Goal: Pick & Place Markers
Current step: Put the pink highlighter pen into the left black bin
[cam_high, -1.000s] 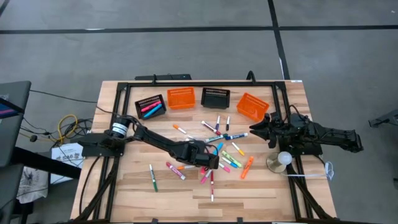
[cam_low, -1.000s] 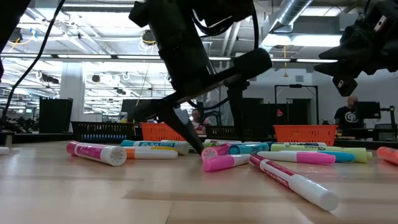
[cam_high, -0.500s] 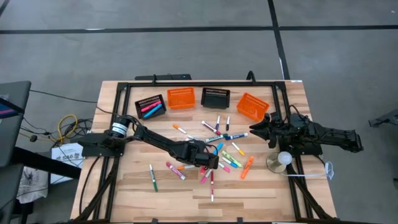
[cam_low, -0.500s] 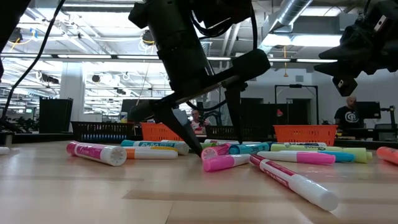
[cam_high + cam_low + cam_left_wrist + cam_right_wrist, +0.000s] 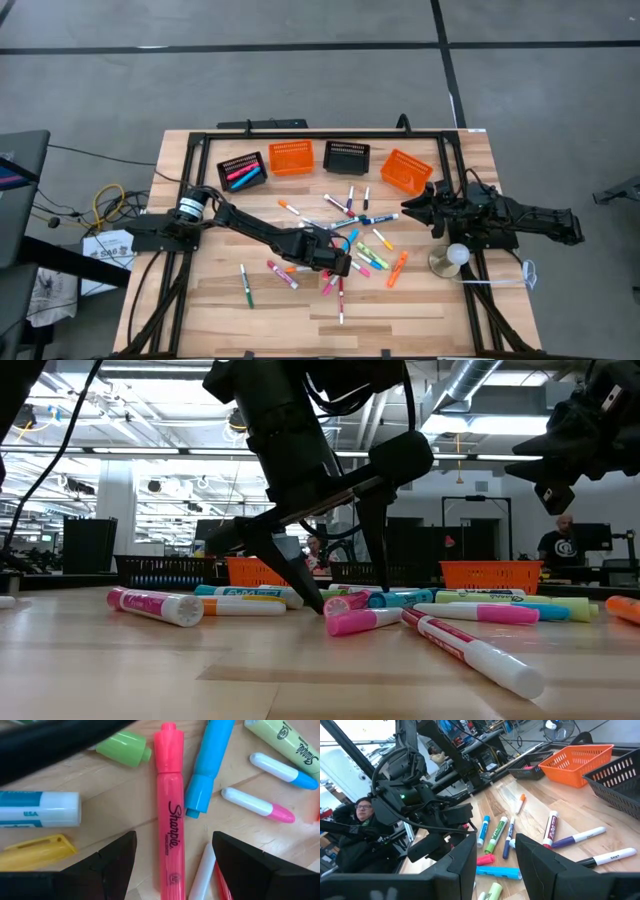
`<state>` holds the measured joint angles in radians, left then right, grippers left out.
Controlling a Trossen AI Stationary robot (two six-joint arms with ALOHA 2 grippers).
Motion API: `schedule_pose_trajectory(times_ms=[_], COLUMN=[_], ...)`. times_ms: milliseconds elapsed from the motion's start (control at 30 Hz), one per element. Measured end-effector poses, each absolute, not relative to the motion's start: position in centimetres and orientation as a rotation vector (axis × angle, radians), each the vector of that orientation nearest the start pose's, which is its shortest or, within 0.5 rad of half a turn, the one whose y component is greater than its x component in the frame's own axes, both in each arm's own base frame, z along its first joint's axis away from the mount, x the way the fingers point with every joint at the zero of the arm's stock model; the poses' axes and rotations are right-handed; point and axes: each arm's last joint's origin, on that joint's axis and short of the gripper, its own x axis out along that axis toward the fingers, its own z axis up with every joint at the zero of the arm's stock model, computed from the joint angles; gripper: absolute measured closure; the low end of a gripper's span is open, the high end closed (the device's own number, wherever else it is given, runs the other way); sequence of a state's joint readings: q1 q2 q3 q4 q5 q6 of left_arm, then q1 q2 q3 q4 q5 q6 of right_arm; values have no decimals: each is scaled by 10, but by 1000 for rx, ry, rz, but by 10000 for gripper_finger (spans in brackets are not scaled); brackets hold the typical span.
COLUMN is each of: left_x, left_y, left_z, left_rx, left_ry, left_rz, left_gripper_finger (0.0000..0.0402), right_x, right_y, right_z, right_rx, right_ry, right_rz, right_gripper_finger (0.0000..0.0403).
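Jaws of left gripper (image 5: pixel 172 855) spread wide, nothing held, pink marker (image 5: pixel 170 815) lying between fingers at table centre. Step judged: grasp approach. Next: lowering, closing on barrel. Right gripper (image 5: pixel 408 212) parked at 3 o'clock, half-open, empty.

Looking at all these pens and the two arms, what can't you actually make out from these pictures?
- High view: the left gripper covers the markers under it.
- Left wrist view: the pink marker runs off the picture's edge between the fingers, so its far end is cut off.
- High view: the contents of the black basket are too small to count.
- Low view: the right gripper hangs high; an orange basket and markers show below it.
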<state>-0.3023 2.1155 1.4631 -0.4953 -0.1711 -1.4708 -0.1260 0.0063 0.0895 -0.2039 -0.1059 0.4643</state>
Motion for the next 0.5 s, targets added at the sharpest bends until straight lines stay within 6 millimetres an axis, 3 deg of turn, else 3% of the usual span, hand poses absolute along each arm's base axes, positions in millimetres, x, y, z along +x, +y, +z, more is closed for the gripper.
schedule_pose_trajectory(times_ms=[200, 500], left_x=[408, 401], left_y=[-122, -117], left_z=[140, 135], left_rx=[-1038, -1036], left_ry=[981, 1052], left_rz=[701, 723], left_gripper_finger=[141, 188], right_x=[91, 91], right_y=[-8, -8], right_z=[174, 174], right_rx=[477, 476], right_ry=[115, 115], right_rz=[-48, -48], right_gripper_finger=[278, 278])
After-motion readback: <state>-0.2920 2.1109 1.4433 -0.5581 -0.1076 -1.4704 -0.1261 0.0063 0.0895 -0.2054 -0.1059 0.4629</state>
